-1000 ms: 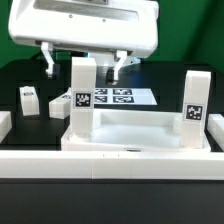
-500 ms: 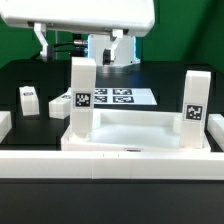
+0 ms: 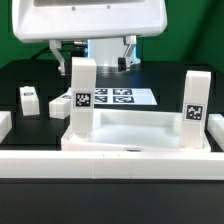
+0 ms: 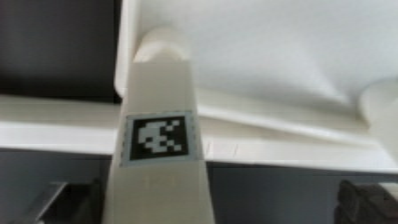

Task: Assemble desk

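Hovering hand [image 3: 92,64] | spread wide, clear of leg [image 3: 83,100] | tabletop [image 3: 130,137] rim below

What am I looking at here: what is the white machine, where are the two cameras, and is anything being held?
The big white shape at the top of the exterior view is a robot arm. Its end effector, which has two fingers, hangs open and holds nothing. That picture comes from a camera off the arm. The other comes from a camera on the wrist, looking down along a tagged leg that stands between the open fingers with a gap on each side.

On the black table lies the desk's tabletop, a shallow white tray. Two legs stand upright in it, the left leg and the right leg. Two loose legs sit behind it, beside the flat marker board.
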Controlling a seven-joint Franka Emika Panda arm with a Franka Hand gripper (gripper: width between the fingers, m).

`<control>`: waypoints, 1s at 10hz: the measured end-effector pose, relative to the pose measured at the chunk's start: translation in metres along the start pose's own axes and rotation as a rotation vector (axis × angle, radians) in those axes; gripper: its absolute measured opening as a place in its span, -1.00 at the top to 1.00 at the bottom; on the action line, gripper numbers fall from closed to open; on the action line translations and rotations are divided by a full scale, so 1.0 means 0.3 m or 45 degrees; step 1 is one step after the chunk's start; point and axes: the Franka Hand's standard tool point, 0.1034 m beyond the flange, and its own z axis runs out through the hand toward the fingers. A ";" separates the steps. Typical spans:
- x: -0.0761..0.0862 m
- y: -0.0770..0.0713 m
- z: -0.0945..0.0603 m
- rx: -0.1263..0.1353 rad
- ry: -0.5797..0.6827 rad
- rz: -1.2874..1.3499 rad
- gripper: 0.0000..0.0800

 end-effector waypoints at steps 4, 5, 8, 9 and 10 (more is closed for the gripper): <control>0.002 0.002 0.011 0.032 -0.089 0.015 -0.62; 0.003 0.013 0.022 -0.003 -0.080 -0.028 -0.62; 0.026 0.044 0.004 -0.049 -0.076 -0.081 -0.62; 0.033 0.046 0.000 -0.048 -0.072 -0.083 -0.62; 0.041 0.051 -0.005 -0.047 -0.071 -0.090 -0.62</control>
